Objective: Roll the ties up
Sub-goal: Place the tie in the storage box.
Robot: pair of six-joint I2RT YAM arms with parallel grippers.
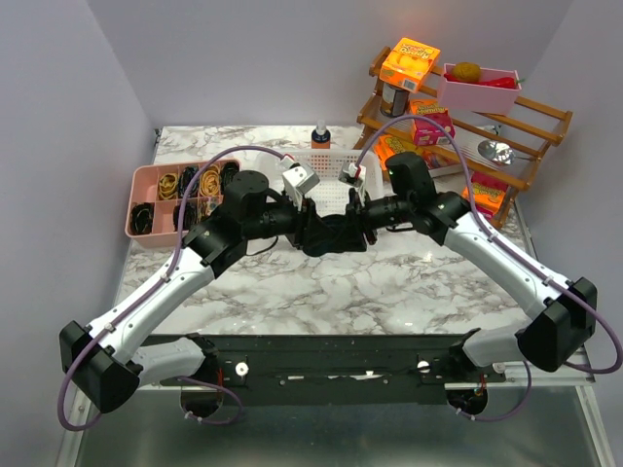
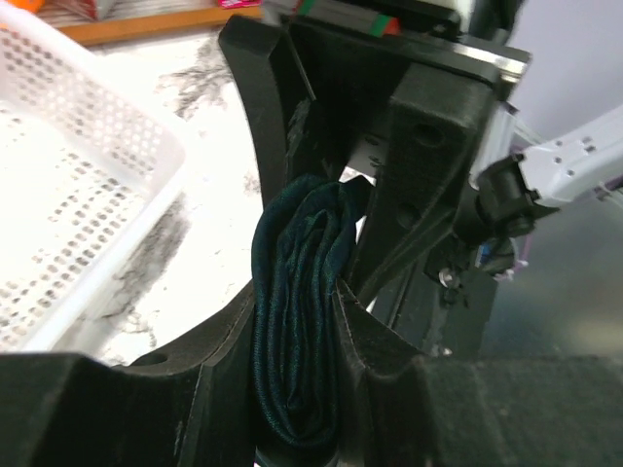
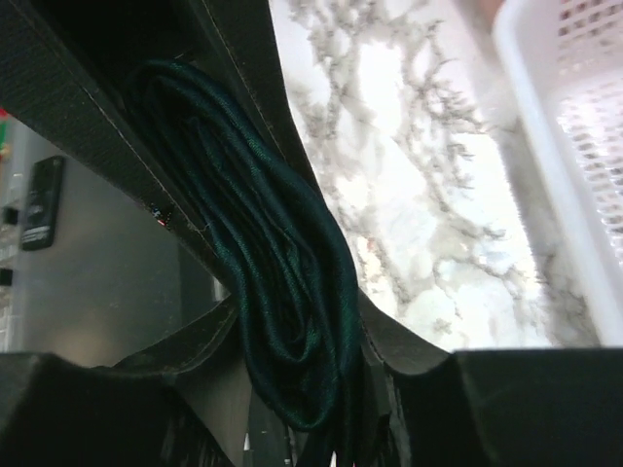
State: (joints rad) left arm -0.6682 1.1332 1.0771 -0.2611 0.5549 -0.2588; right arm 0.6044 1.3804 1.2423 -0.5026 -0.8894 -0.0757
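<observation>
The dark teal-navy tie is rolled into a tight coil of several layers. Both grippers meet at the table's middle and have it between their fingers from opposite sides. My left gripper is shut on the roll, which fills the gap between its fingers in the left wrist view. My right gripper is opening around the same roll. In the top view the tie is mostly hidden between the black fingers, held well above the marble table, in front of the white basket.
A pink organiser tray with small items sits at the left. A small bottle stands behind the basket. A wooden rack with boxes and a pink bin stands at the back right. The basket's rim is near both grippers.
</observation>
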